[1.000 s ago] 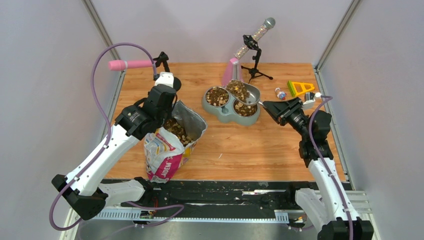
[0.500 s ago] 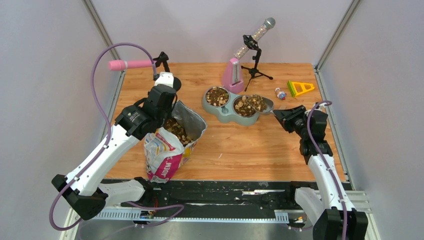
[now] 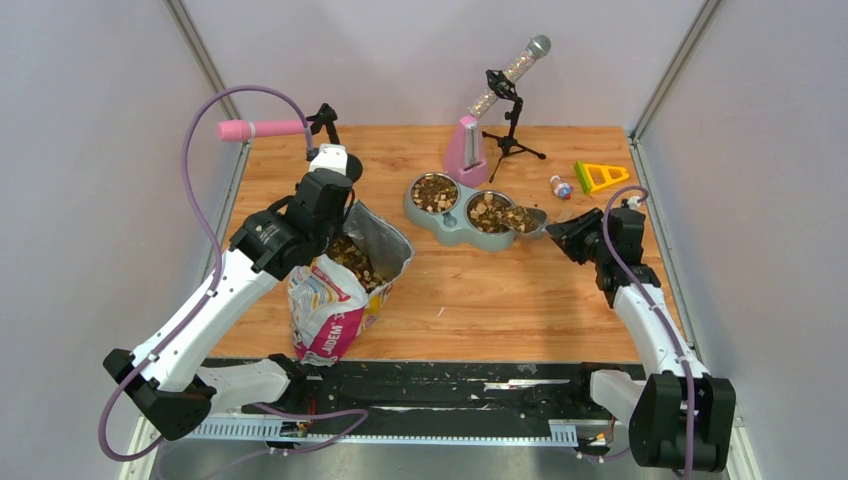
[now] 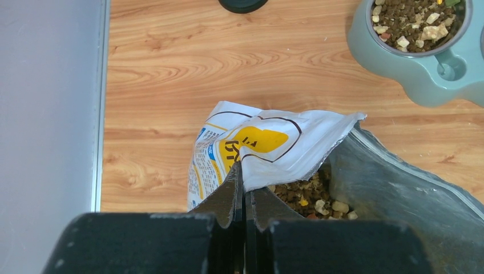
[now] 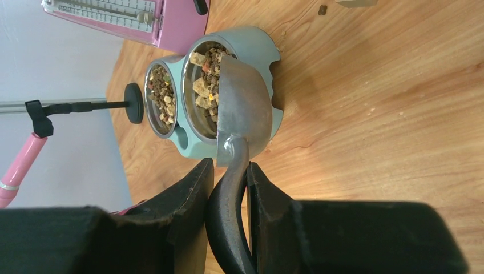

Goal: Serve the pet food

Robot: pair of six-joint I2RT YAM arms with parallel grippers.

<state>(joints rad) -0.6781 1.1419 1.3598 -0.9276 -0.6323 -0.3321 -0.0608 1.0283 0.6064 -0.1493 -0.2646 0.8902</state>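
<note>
Metal scoop (image 5: 242, 108) handle is clamped in right jaws, its rounded cup tipped over a teal dish (image 5: 259, 43) of lumpy pet food (image 5: 204, 74). Crinkled foil-lined bag (image 4: 274, 145) rim is pinched between left jaws.

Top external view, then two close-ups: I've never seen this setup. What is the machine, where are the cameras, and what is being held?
Two robot arms stand at the near edge of a wooden table. The wide picture looks down from above and behind; each close-up comes from a wrist camera. The left end effector pinches the rim of an open food bag. The right end effector grips the handle of a metal scoop, tipped over one side of a double bowl holding pet food.
</note>
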